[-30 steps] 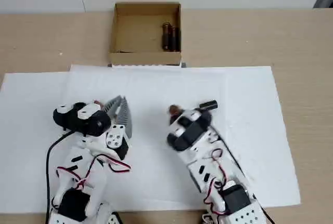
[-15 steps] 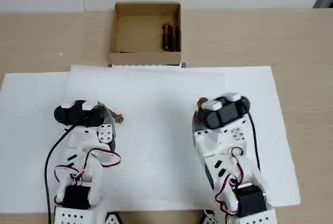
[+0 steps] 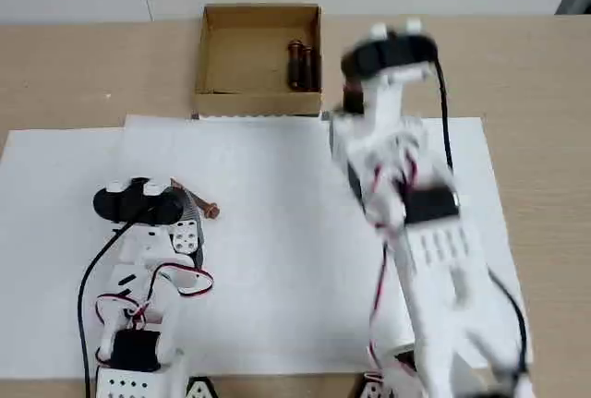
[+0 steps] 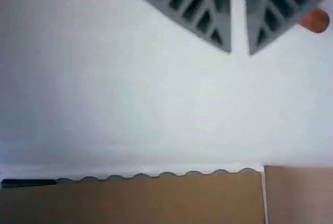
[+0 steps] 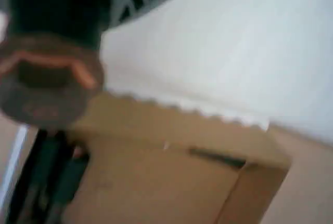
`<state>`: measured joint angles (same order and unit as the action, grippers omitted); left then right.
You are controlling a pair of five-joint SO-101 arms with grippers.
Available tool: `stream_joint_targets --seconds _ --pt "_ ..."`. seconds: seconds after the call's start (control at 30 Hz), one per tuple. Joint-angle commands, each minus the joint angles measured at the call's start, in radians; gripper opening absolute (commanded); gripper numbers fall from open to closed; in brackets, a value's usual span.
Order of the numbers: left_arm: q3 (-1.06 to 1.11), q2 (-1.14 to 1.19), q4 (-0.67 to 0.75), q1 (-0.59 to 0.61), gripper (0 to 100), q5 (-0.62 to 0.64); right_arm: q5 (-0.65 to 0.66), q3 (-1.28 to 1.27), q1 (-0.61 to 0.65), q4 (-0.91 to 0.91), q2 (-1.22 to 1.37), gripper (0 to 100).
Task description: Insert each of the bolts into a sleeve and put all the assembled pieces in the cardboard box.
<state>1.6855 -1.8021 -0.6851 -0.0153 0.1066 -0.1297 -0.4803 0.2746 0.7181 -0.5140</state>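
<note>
The right arm has swung up from the near part of the white paper sheet (image 3: pixel 277 259) and now stretches far out, so the right hand (image 3: pixel 354 86) hangs just beside the right-hand wall of the cardboard box (image 3: pixel 261 102), over the far edge of the sheet. It is clenched on an assembled piece (image 5: pixel 47 83), a brown bolt head showing below a dark sleeve. In the right wrist view the box's open corner lies right under that piece, though it looks to be outside the rim, not above the inside. Two finished pieces (image 3: pixel 302 66) already lie against the box's right inner wall. The left arm has kept its place at the near left of the sheet. The left hand (image 4: pixel 238 47) is closed to a narrow gap above a bare bolt (image 3: pixel 211 211), whose head sticks out to one side. So this looks like the delivery step: the carry is nearly done, and a short shift over the wall is needed before letting go. The left bolt lacks a sleeve, and a loose one lies on the sheet, hidden under the right arm.
</note>
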Motion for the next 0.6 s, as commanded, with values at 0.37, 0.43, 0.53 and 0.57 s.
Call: stream_joint_targets --seconds 0.37,0.43,0.53,0.57 --pt "-0.004 -0.003 -0.032 -0.003 1 -0.003 0.302 0.919 0.035 -0.136 0.911 0.3" --pt "-0.004 -0.003 -0.066 -0.003 1 -0.003 0.373 0.993 0.05 -0.139 0.984 0.3" --pt "-0.004 -0.005 -0.123 -0.003 1 -0.003 0.453 1.077 0.077 -0.156 1.07 0.4" --pt "-0.004 -0.006 -0.138 -0.003 1 -0.003 0.476 1.094 0.085 -0.174 1.095 0.4"
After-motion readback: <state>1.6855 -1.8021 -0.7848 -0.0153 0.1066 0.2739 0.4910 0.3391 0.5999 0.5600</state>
